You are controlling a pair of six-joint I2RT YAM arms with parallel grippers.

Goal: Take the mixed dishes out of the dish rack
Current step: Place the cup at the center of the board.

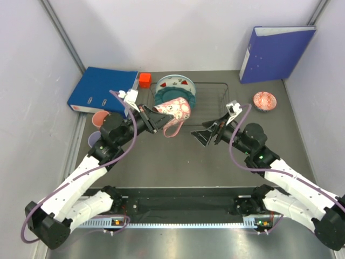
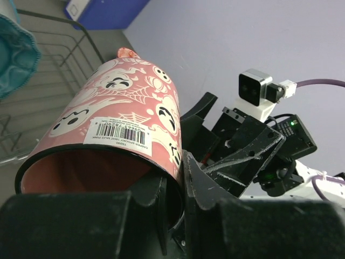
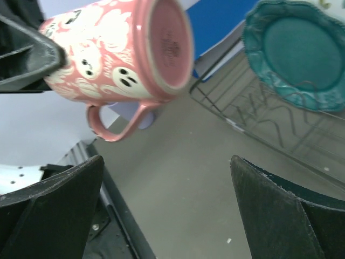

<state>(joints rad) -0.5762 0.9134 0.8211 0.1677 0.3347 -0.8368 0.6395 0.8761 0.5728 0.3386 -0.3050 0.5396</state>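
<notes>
- The pink cup (image 1: 175,111) with white ghosts on it is up in the air, tipped on its side. It hangs just in front of the dish rack (image 1: 213,83), and its handle points down.
- The left end effector (image 1: 156,120) is pinching the cup's rim, with one finger inside the cup and one outside.
- We think the cup is hard, smooth and a bit heavy. It could slip, and it might break if it fell. A grip on the rim is thin, so we would move slowly and set it down gently. The handle or the round body would be a good second place to hold.
- The right end effector (image 1: 207,134) is spread wide and holds nothing. It is near the cup and points at its bottom, but does not touch it.
- In the rack, the teal plate (image 1: 164,98) stands on its edge between the wires. The white plate (image 1: 175,83) with red marks stands just behind it. We think both are stiff and slippery, and best held by the top edge.
- On the table (image 1: 178,162), a small pink bowl (image 1: 264,101) sits to the right of the rack.
- Another pink cup (image 1: 101,117) and a lavender cup (image 1: 91,140) sit on the left, near the left arm.
- Two blue binders (image 1: 102,89) and a red cube (image 1: 144,80) are at the back. We leave those alone.
</notes>
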